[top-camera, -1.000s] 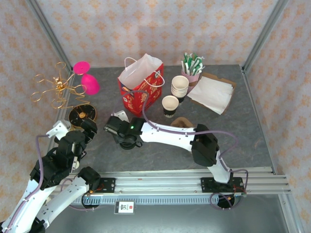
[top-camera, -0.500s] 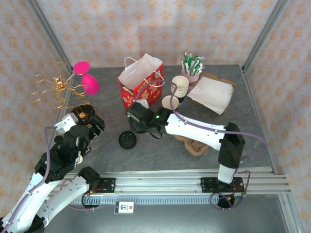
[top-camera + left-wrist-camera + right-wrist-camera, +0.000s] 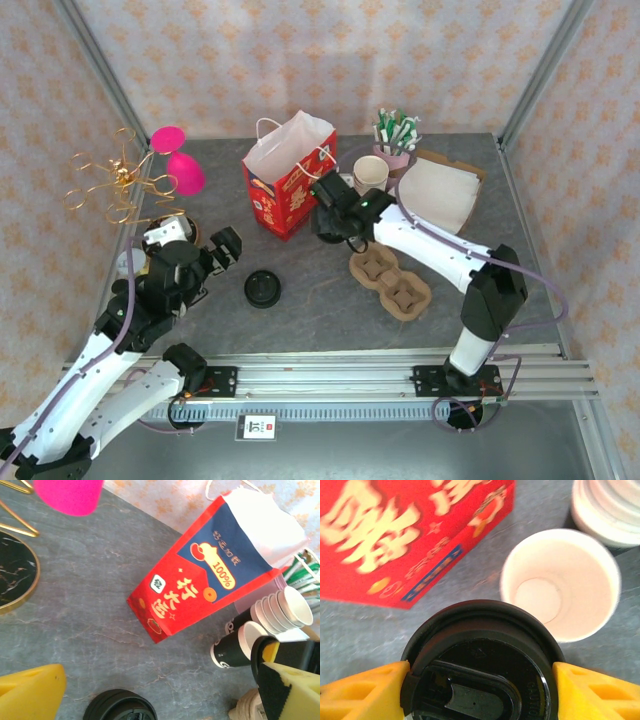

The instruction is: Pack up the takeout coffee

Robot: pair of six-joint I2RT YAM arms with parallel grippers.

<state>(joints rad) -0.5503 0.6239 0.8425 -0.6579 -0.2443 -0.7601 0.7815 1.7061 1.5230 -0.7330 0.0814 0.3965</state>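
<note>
Top external view, nearest first: the left jaws stand wide and empty over the table point(image 3: 320, 320), near a spare black lid point(image 3: 262, 288) lying flat. Farther back sits the cardboard carrier point(image 3: 390, 280). Beyond it the right jaws clamp a second lid point(image 3: 480, 650) by its rim, not centred over the open cup point(image 3: 560, 585) beside the red bag point(image 3: 395, 530). Pressed down off-centre, it would likely catch one rim edge and tip the light cup into the stacked cups point(image 3: 610, 505) behind.

Lid point(image 3: 480, 675) seemingly just before cup point(image 3: 560, 582)
</note>
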